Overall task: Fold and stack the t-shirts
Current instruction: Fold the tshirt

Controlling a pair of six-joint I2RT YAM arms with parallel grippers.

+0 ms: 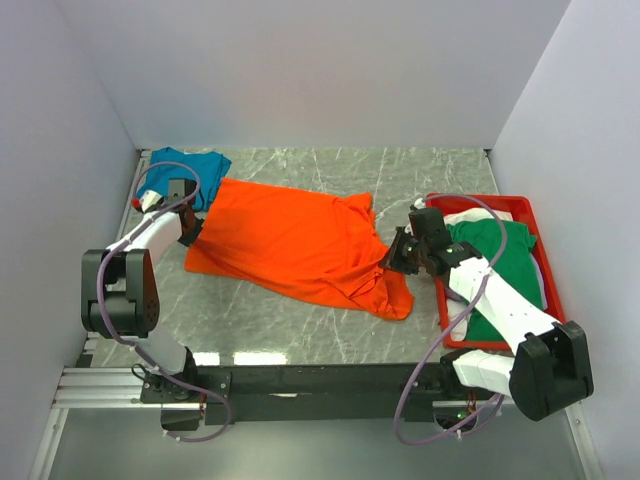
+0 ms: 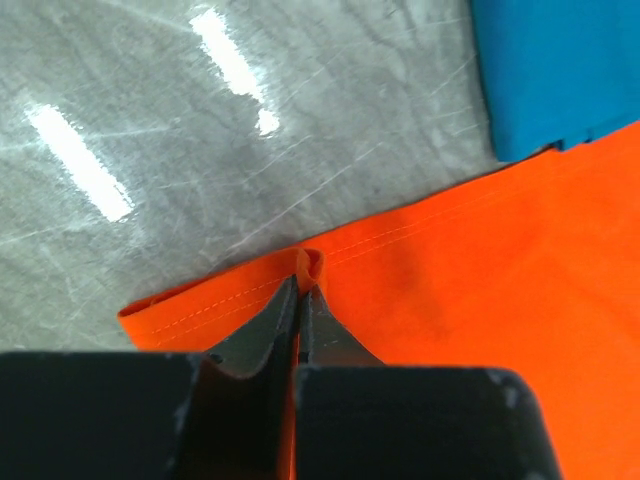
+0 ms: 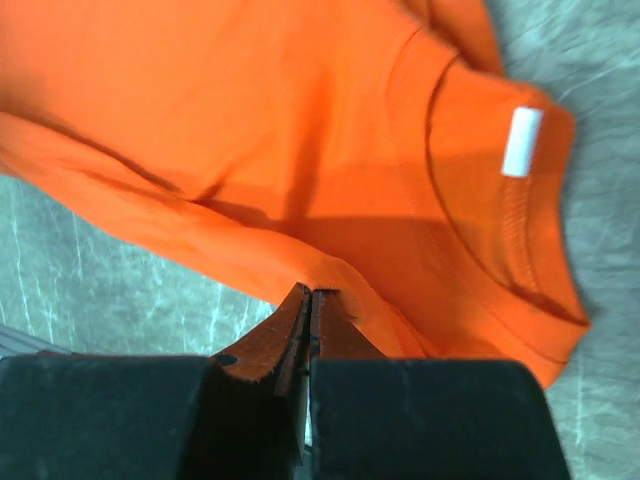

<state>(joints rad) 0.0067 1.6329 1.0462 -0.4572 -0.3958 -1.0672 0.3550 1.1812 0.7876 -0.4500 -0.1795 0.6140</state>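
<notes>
Bright orange t-shirt (image 1: 290,240) lies spread across the middle of the table (image 1: 300,335), wrinkled, neck end toward the right. Hem nipped tight by the left gripper (image 2: 305,290), shoulder fold by the right gripper (image 3: 311,300). Four shirts counted: this one, one teal t-shirt (image 1: 195,165) far left, one green t-shirt (image 1: 505,265) and one white t-shirt (image 1: 465,215) in one red tray (image 1: 500,203).

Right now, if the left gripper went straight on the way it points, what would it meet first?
The left gripper is shut on the hem of the orange shirt, so that cloth comes first. Past it comes probably the grey table; depth is unclear. The blue shirt lies off to the side.
</notes>
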